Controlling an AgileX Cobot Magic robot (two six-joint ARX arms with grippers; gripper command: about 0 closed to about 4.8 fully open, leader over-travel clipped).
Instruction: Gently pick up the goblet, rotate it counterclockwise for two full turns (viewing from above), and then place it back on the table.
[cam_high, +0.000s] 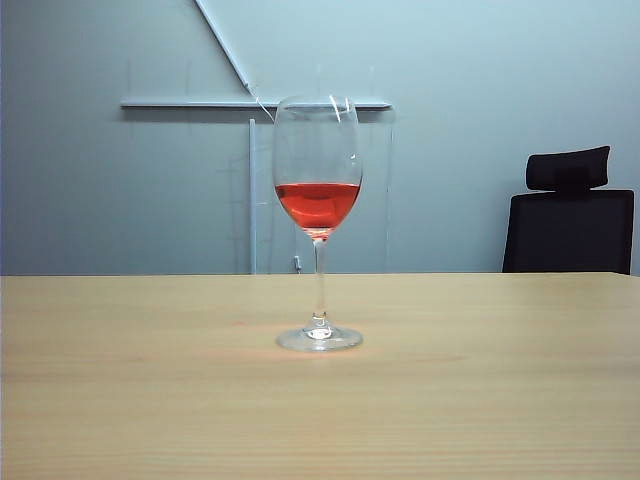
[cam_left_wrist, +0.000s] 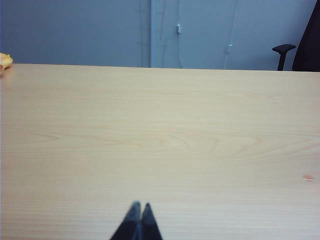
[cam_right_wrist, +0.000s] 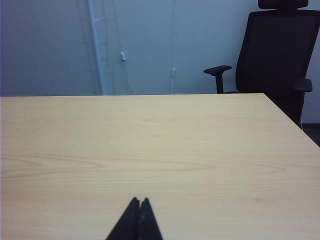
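The goblet (cam_high: 318, 215), a tall clear wine glass with red liquid in its lower bowl, stands upright on the pale wood table (cam_high: 120, 400) at the middle of the exterior view. Neither arm shows in that view. The left gripper (cam_left_wrist: 139, 205) is shut, its two dark fingertips pressed together over bare table (cam_left_wrist: 160, 140) with nothing held. The right gripper (cam_right_wrist: 139, 200) is likewise shut and empty above the table (cam_right_wrist: 150, 150). The goblet is out of view in both wrist views.
A black office chair (cam_high: 570, 215) stands behind the table's far right edge; the chair (cam_right_wrist: 277, 55) also shows in the right wrist view. A yellow object (cam_left_wrist: 4, 61) pokes in at the table's far edge in the left wrist view. A grey wall lies beyond.
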